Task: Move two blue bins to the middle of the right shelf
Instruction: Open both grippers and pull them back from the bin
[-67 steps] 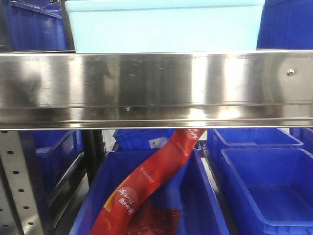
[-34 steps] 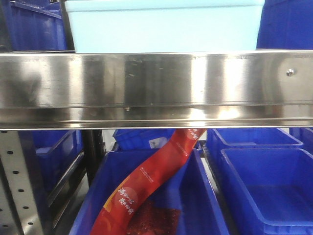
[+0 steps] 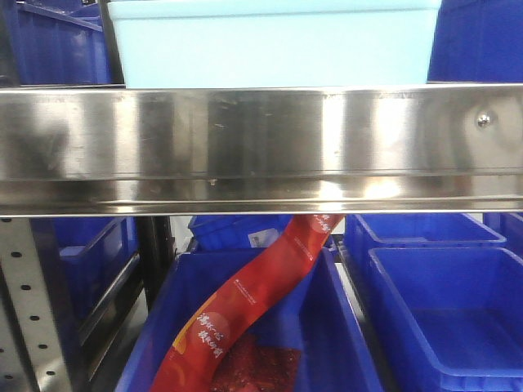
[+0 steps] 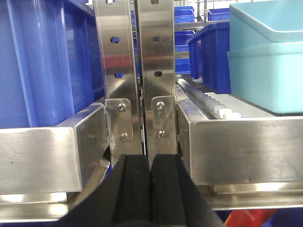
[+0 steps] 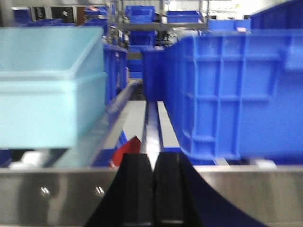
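Sitting on the right shelf middle [image 3: 261,139] behind its broad steel front rail, the blue bins [image 3: 274,42] occupy the centre of the front view; the left wrist view shows them as a nested pair [image 4: 267,56], one inside the other, resting on white rollers [image 4: 208,100] just behind the rail. Dark blue crates [image 3: 57,45] stand on the same tier to the left and right of the pale pair. Nothing can be seen inside the pale bins from these angles.

Below the rail, from left to right: a grey perforated upright [image 3: 29,310]; a dark blue crate [image 3: 253,327] holding a long red packet [image 3: 245,310] that leans up toward the rail, with more red packaging at the crate bottom; then a dark blue crate [image 3: 449,318] with nothing visible inside. The packet carries yellow and white characters, too small to read.

The left gripper [image 4: 150,189] has its black fingers pressed together, holding nothing, in front of the gap between two steel uprights [image 4: 137,71], with a shelf rail to either side. The right gripper [image 5: 152,189] is likewise pressed together and holds nothing, just in front of the steel rail; a pale bin [image 5: 49,85] lies to its left, a dark blue crate [image 5: 236,94] to its right, and an open channel of bare shelf runs between them
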### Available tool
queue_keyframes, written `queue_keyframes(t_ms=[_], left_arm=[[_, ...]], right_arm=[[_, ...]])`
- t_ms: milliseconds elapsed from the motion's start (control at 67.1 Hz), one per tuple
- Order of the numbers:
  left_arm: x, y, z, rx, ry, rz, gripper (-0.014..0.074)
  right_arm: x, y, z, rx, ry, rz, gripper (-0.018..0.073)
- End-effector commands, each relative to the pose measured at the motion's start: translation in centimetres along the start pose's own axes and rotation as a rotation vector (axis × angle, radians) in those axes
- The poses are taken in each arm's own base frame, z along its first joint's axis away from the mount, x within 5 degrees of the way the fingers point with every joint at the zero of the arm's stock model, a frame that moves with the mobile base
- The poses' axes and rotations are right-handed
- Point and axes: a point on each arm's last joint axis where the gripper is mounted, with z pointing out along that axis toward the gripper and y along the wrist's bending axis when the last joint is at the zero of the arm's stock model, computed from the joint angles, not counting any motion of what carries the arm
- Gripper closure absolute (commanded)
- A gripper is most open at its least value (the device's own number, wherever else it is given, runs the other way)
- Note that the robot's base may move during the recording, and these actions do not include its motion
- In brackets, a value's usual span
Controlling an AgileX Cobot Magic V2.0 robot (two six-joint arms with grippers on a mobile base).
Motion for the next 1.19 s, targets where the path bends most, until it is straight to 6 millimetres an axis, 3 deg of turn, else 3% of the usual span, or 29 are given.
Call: queue_keyframes(t_ms=[0,119,298,1178], left_arm=[[-0.2,0.0,-0.1,-0.007,-0.026,-0.007,0.0707],[-0.2,0.0,-0.1,-0.007,-0.026,-0.007,0.0707],[-0.2,0.0,-0.1,-0.007,-0.026,-0.007,0.0707],[-0.2,0.0,-0.1,-0.007,-0.026,-0.007,0.0707]], right_arm=[[1.2,-0.2,-0.5,0.019,-0.045,-0.004,0.0721],[3.3,-0.3,-1.0,0.022,-0.068,-0.005,0.0721],[3.9,-0.3,-1.1,0.021,-0.022,-0.004,0.0721],[3.8,-0.3,-1.1,0.021,-0.027,-0.004,0.0721]])
